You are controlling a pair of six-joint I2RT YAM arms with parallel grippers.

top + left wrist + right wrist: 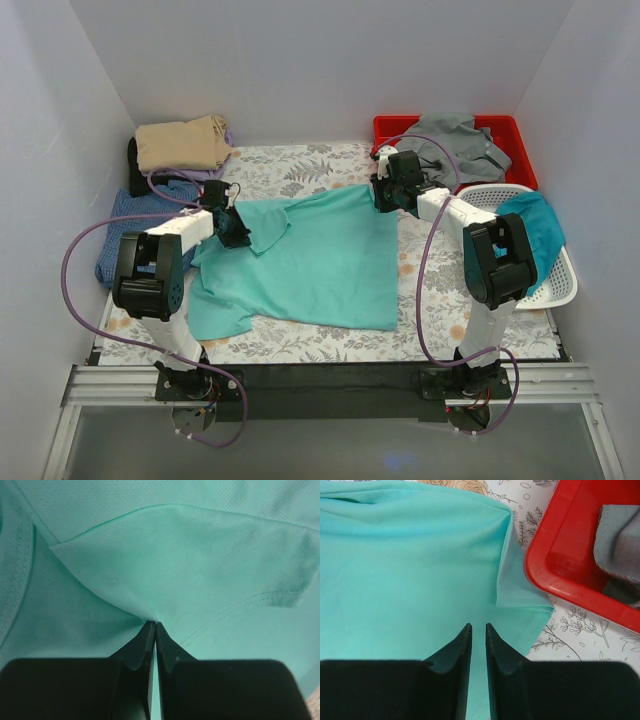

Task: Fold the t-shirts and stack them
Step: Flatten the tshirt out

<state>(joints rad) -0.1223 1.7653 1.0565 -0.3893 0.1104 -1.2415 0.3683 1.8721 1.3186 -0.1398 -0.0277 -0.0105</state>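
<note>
Mint tee (310, 255) spread flat mid-bench (300, 345), a tool at each far side.
Left tool (154, 626) clamped tight on a pinch of fabric at the tee's left; right tool (478, 627) open just a slit over the far right corner, nothing visibly gripped.

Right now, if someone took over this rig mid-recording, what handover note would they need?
Left gripper: shut on a fold of the mint green tee, near its left edge.
Right gripper: fingers slightly apart over the tee's far right corner, no cloth seen between them.
The mint green tee lies spread mid-table. The tan tee sits folded far left, the blue tee in front of it; the grey tee in the red bin, the teal tee in the white basket.
Done: tan folded. Left: fold mint, stack it, then likely grey and teal.
</note>
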